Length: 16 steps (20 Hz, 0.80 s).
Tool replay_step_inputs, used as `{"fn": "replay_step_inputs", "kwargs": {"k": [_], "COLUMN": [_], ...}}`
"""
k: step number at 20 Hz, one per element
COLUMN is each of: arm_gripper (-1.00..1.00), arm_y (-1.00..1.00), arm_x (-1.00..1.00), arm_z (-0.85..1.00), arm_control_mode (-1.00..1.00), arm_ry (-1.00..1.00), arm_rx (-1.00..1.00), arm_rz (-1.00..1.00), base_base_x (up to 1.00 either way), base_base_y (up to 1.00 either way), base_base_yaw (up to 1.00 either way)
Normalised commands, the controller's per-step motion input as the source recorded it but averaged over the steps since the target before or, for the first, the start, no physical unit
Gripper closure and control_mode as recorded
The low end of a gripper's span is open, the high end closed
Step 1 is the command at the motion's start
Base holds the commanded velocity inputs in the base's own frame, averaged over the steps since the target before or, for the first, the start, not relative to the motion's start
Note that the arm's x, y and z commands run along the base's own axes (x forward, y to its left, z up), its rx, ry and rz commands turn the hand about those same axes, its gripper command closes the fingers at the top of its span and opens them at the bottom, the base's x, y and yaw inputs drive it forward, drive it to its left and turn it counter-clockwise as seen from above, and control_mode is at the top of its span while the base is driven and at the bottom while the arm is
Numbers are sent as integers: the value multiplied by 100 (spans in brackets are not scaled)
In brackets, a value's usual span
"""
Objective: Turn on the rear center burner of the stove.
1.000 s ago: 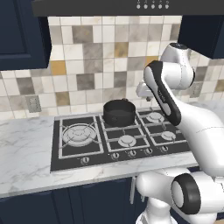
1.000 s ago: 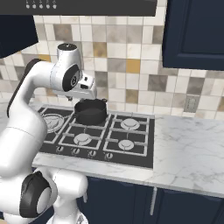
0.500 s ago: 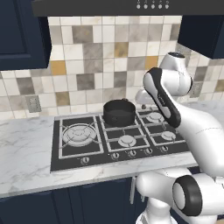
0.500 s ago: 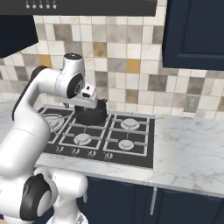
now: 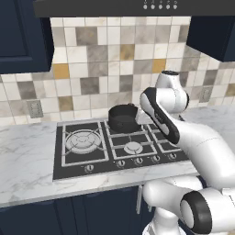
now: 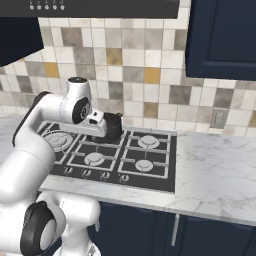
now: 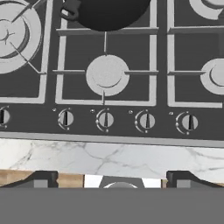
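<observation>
The stove (image 5: 82, 163) is a black glass cooktop with silver burners, wire grates and a front row of knobs (image 7: 105, 119). A black pot (image 5: 123, 118) sits on the rear center burner, at the top of the hand view (image 7: 107, 13). My gripper (image 7: 113, 180) hangs open above the front of the stove, its dark fingertips (image 7: 41, 179) wide apart with nothing between them. It looks down on the knob row and the front center burner (image 7: 107, 74). In the right base view the hand (image 6: 99, 124) is over the stove (image 6: 150, 172), partly covering the pot (image 6: 116, 131).
White marble counter (image 5: 27, 183) runs on both sides of the stove and along its front (image 7: 131, 157). Behind it stands a tiled wall with an outlet (image 5: 32, 109). A range hood (image 5: 137, 7) hangs above, flanked by dark blue cabinets (image 6: 225, 35).
The arm has swung down and forward: the hand dropped from above the pot's height to a lower spot over the stove's front half. The pot stayed put.
</observation>
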Motion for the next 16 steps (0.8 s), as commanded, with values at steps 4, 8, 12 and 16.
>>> {"fn": "replay_step_inputs", "kwargs": {"k": [4, 8, 12, 16], "arm_gripper": [-100, -100, -100, -100], "arm_y": [3, 8, 14, 7], "arm_x": [0, 0, 0, 0], "arm_z": [-62, -66, -68, -44], "arm_control_mode": [-100, -100, -100, -100], "arm_ry": [8, 2, 0, 1], "arm_rx": [0, 0, 0, 0], "arm_rz": [0, 0, 0, 0], "base_base_x": [0, 0, 0, 0], "base_base_y": [0, 0, 0, 0], "base_base_yaw": [0, 0, 0, 0]}}
